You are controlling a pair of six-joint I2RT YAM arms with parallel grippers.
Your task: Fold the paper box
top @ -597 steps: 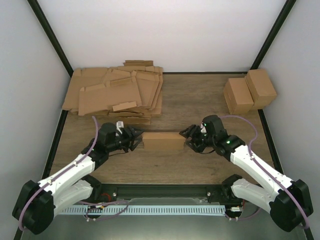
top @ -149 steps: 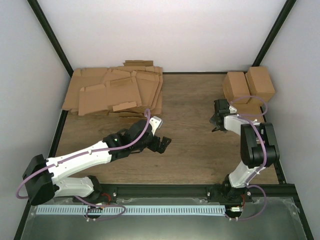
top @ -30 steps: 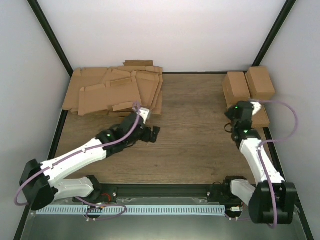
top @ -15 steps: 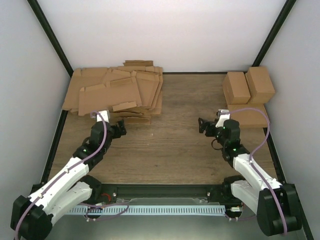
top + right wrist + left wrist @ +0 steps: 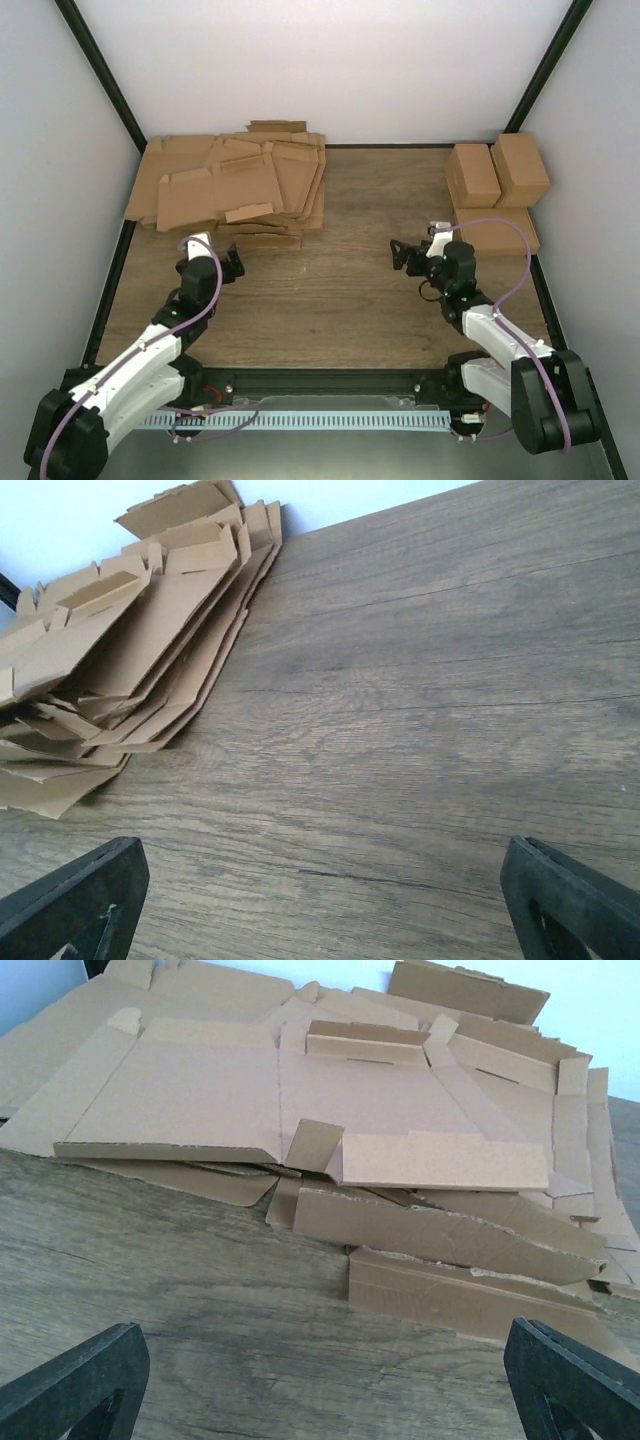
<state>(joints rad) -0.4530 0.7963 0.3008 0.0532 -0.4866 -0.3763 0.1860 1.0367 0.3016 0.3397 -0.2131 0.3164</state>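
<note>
As R hand (image 5: 400, 256) pulled back, box (image 5: 495, 232) stayed put.

**Dull brown card on grained wood**

The table (image 5: 350, 300) is grey-brown wood-grain board, matt, with fine dark streaks. The sheets (image 5: 200, 1090) are plain brown cardboard, matt and slightly fibrous, with ragged cut edges. The box (image 5: 497, 233) and the cartons (image 5: 474, 178) are the same dull brown card, smooth-faced. The arms (image 5: 150, 350) have white plastic shells with a soft sheen and black joints. The fingers (image 5: 80, 1380) look like matt black plastic. The walls (image 5: 330, 70) are plain matt white.
</note>
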